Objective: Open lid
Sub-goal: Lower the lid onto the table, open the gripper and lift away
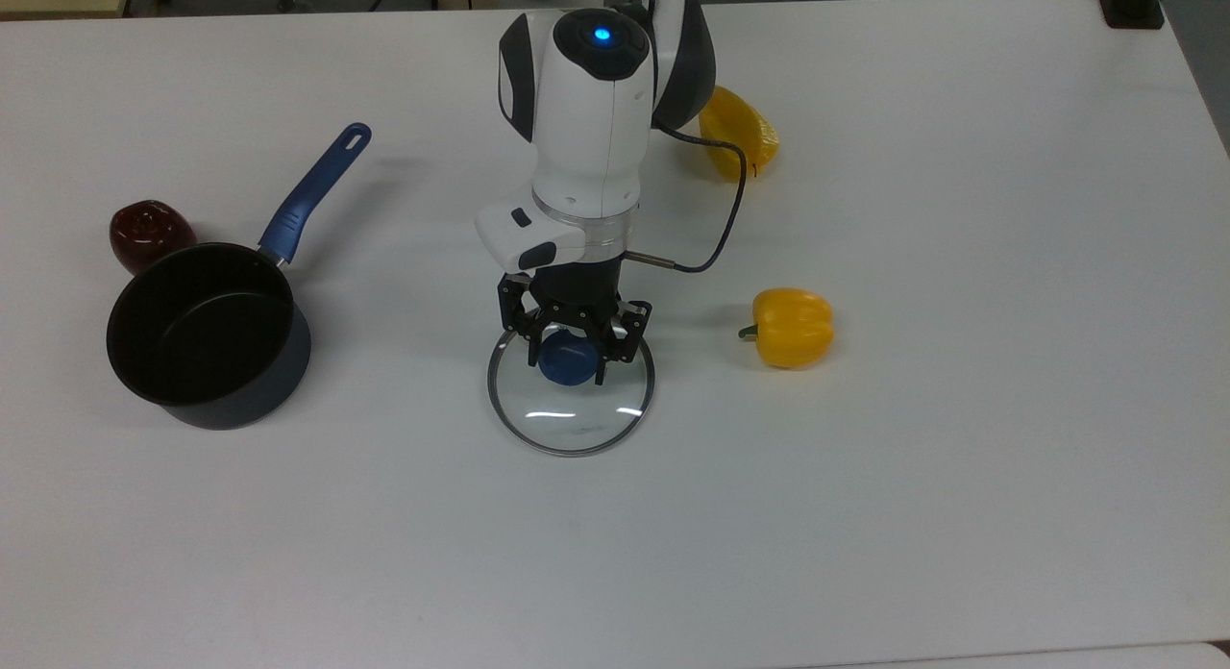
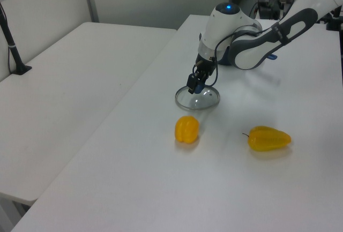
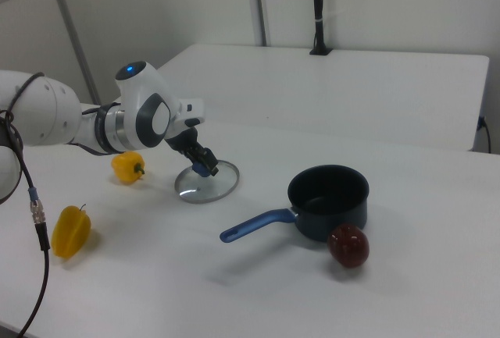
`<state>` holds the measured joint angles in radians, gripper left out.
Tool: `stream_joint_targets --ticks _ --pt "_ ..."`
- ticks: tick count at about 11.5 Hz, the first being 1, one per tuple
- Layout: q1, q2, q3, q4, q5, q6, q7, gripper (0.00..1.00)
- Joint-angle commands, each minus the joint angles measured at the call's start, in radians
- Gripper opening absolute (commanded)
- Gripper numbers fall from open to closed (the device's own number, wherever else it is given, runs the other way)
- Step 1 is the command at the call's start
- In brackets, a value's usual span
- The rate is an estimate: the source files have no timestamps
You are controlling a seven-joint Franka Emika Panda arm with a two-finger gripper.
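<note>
You see the round clear glass lid with a metal rim (image 1: 571,409) and blue centre knob (image 1: 567,359) lying flat on the white surface (image 1: 961,458), well apart from the uncovered dark saucepan with the blue handle (image 1: 207,337). Your black pincer (image 1: 569,350) is clamped on the knob, hiding part of it; any lettering on the glass is too faint to make out.

I am looking into a robotics lab or test room, not a kitchen. 2 plain white tables (image 2: 80,98) stand side by side against bare pale partition walls (image 3: 375,2) with metal frame strips. A white robot arm (image 1: 586,121) with a glowing blue light occupies the upper centre of the top view, a black cable (image 1: 716,208) looping from its wrist. A black pole (image 3: 318,6) is clamped at the far table's edge, upper centre of the right view. Toy-like yellow peppers (image 1: 790,327) and a saucepan (image 1: 207,337) sit as props.
</note>
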<state>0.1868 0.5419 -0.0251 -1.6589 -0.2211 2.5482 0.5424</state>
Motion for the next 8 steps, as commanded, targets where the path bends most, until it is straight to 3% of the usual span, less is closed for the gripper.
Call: stream_joint_targets --ticks 1,3,8 --pt "0.013 -0.008 -0.012 -0.007 -0.021 0.023 0.025 1.00" --pt "0.008 -0.046 -0.012 -0.005 -0.021 -0.032 0.022 1.00" --pt "-0.018 -0.244 -0.010 -0.004 -0.005 -0.346 -0.079 1.00"
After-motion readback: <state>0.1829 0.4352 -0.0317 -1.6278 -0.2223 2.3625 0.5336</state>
